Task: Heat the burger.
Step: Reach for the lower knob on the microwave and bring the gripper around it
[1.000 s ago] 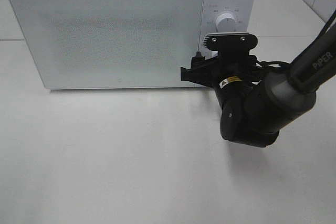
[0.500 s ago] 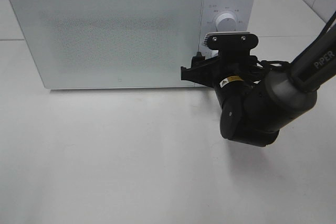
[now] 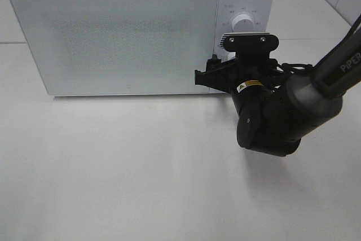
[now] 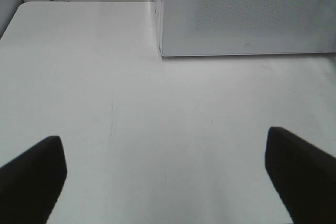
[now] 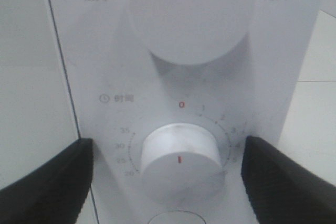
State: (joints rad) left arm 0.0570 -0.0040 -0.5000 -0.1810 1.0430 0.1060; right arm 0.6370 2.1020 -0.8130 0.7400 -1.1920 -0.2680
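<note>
The right pincer (image 5: 167, 174) is held partly open at the right end of the white microwave (image 3: 124, 32), and nothing is gripped by it. The lower knob (image 5: 179, 158) is seen just in front of it. The left pincer (image 4: 164, 150) is held wide open over the counter (image 4: 157, 103), with nothing in it. The microwave door (image 3: 113, 55) is shut. Where the burger is cannot be told.

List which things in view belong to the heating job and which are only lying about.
For the job: microwave, door shut; timer knob; right gripper, open, jaws either side of that knob.
Only there: power knob; left gripper, open over the table. The burger is not visible.
</note>
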